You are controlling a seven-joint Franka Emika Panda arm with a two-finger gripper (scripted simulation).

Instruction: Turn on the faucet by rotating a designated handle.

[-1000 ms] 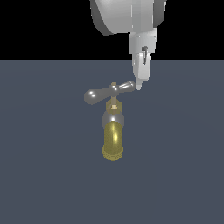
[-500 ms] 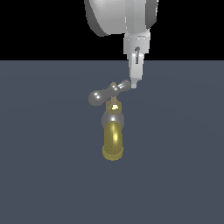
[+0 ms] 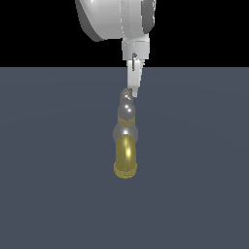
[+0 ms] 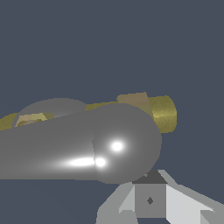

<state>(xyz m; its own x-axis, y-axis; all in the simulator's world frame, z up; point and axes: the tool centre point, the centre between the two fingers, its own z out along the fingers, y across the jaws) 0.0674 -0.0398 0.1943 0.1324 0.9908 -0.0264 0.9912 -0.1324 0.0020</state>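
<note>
The faucet (image 3: 125, 156) stands on the dark floor with its gold spout curving down toward the camera. Its handle (image 3: 127, 110), a silver crossbar, lies nearly end-on in the exterior view, its rounded ends stacked one behind the other. My gripper (image 3: 134, 90) hangs from above, shut with nothing between its fingers, its tip against the handle's far end. In the wrist view the handle's bulbous end (image 4: 126, 144) fills the middle, right by my gripper (image 4: 150, 200). The gold spout (image 4: 162, 113) shows behind it.
A flat dark grey floor (image 3: 48, 194) surrounds the faucet. The white arm link (image 3: 114, 17) hangs above the handle.
My gripper has moved toward the exterior view's left, pushing the handle's end. The crossbar has swung from lying across the view to pointing nearly along it.
</note>
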